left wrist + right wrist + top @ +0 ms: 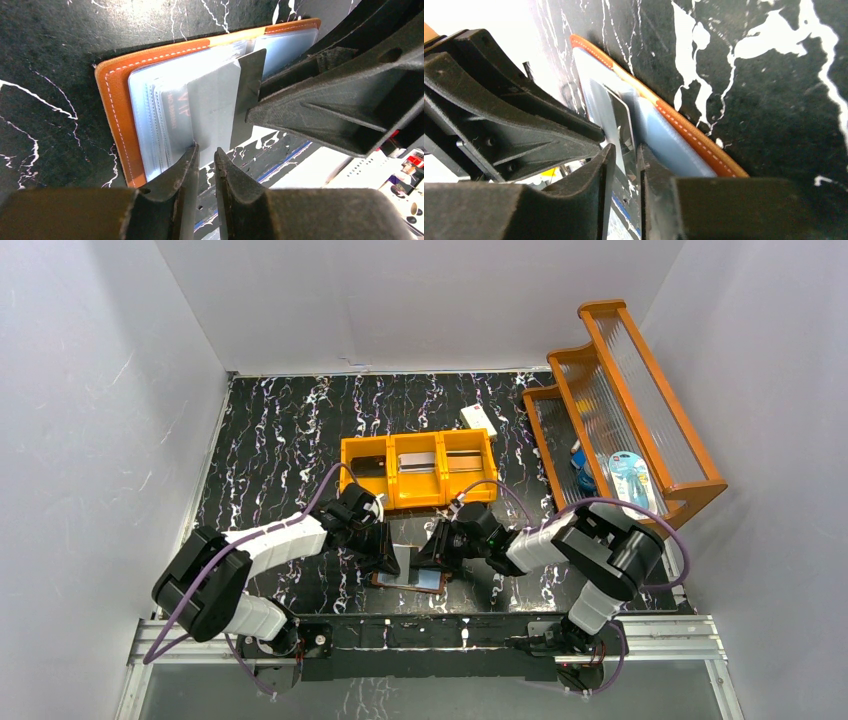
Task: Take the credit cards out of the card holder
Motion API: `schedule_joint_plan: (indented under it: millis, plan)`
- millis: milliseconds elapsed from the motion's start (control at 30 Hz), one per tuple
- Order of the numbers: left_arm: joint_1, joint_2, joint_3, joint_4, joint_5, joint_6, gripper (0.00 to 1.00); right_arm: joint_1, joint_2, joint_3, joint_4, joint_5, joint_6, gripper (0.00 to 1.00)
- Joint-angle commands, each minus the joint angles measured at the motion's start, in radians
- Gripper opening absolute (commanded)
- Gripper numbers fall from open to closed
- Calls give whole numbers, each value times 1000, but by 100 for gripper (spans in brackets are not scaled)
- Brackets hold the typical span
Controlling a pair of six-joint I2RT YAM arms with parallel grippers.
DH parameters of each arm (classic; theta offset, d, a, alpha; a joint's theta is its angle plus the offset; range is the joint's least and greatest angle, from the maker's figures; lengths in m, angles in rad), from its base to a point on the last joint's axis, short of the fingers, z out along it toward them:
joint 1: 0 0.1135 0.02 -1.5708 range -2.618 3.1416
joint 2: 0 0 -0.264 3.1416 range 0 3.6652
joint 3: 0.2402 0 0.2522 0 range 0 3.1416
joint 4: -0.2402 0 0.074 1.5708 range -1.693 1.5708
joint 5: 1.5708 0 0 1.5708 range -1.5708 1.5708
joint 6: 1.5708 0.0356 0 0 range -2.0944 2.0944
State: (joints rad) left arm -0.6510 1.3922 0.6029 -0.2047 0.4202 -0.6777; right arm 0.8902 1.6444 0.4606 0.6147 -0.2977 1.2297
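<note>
Credit cards (212,107) are seen jutting from the card holder (116,95), spread open on the desk (280,430) so its sleeves can be reached. Both arms are stretched low toward it. The left fingers (172,185) are narrowed about a grey card's edge, and the right fingers (599,170) are set astride a dark card (250,80). Neither grip can be confirmed.
</note>
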Motion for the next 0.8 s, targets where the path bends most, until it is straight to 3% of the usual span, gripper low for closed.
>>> schedule_joint_plan:
  millis: [0, 167, 267, 600, 767]
  plan:
    - [-11, 44, -29, -59, -64, 14, 18, -7, 44, -14, 62, 11, -26, 26]
    - [-10, 29, -28, -64, -73, 9, 17, -7, 22, -20, 51, 19, -21, 6]
    - [-10, 8, -18, -74, -81, 8, 18, -10, -6, -19, 12, 24, -30, 0]
    - [-10, -56, -11, -86, -90, 2, 26, -24, -124, -48, -88, 17, -40, 0]
    - [-10, -29, -5, -73, -63, 11, 24, -23, -97, -49, -43, -17, -8, 9]
